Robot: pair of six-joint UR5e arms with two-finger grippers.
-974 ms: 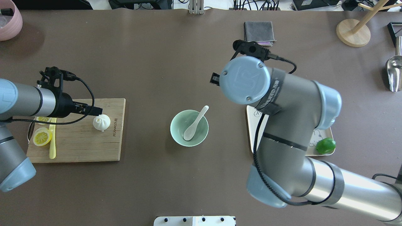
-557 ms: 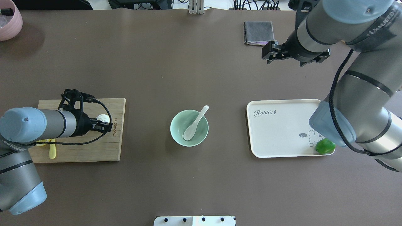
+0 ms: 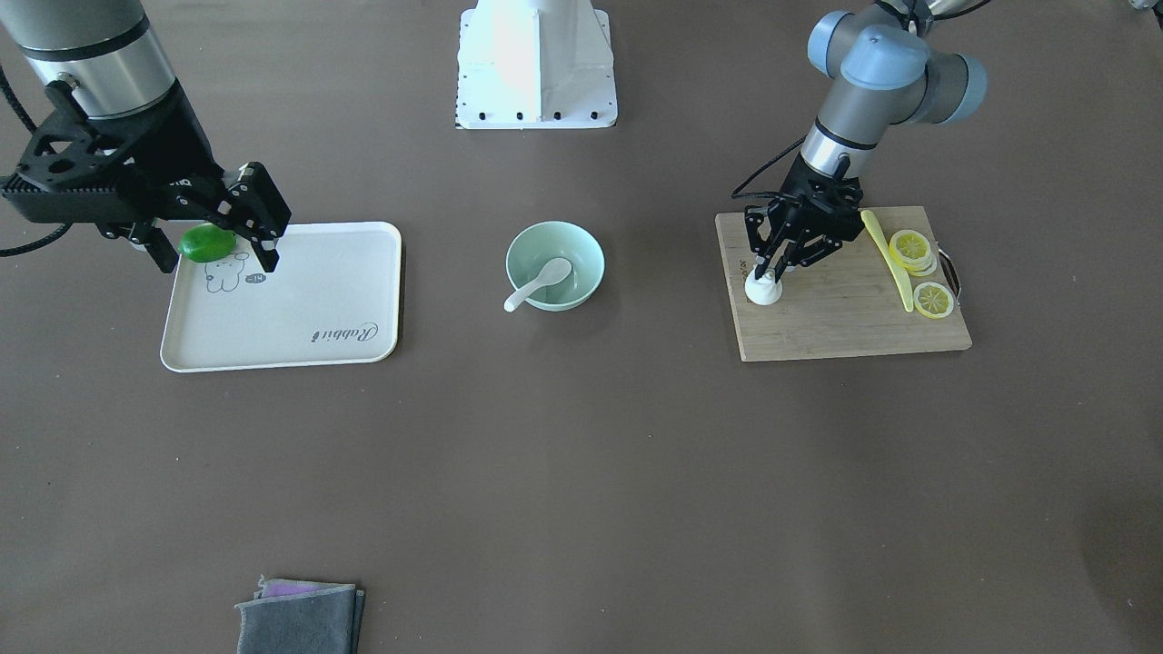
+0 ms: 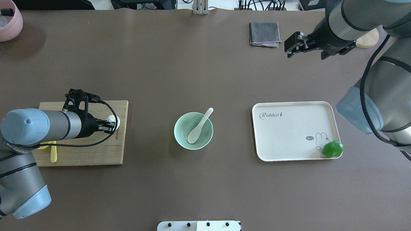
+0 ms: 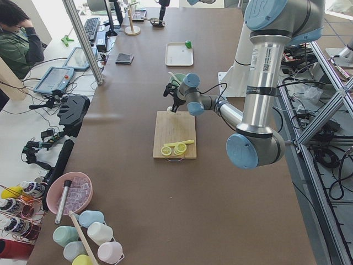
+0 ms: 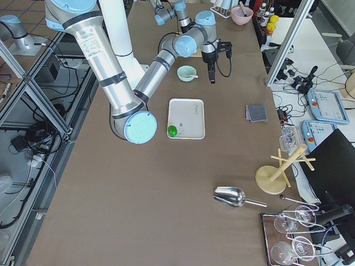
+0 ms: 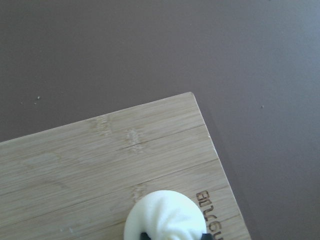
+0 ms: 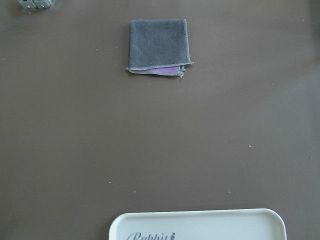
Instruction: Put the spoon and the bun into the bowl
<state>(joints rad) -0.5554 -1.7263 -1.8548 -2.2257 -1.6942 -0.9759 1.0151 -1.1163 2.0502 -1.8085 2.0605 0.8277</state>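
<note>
The white bun (image 4: 114,120) is near the right edge of the wooden board (image 4: 80,150). My left gripper (image 4: 111,124) comes down on it and is shut on it; the front-facing view shows the fingers (image 3: 780,254) pinching the bun (image 3: 763,292). The left wrist view shows the bun (image 7: 165,215) with dark fingertips on both sides. The white spoon (image 4: 199,125) lies in the mint-green bowl (image 4: 181,128) at the table's middle, handle over the rim. My right gripper (image 4: 290,47) is open and empty, raised at the back right.
Lemon slices (image 3: 913,247) and a yellow knife (image 3: 886,250) lie on the board. A white tray (image 4: 289,134) with a green lime (image 4: 333,149) sits right of the bowl. A grey folded cloth (image 4: 265,33) lies at the back; a pink bowl (image 4: 8,19) stands far left.
My left gripper came down over the bun, closed on it and shifted it toward the board's right edge. My right arm rose from beside the bowl and drew back to the back right.
</note>
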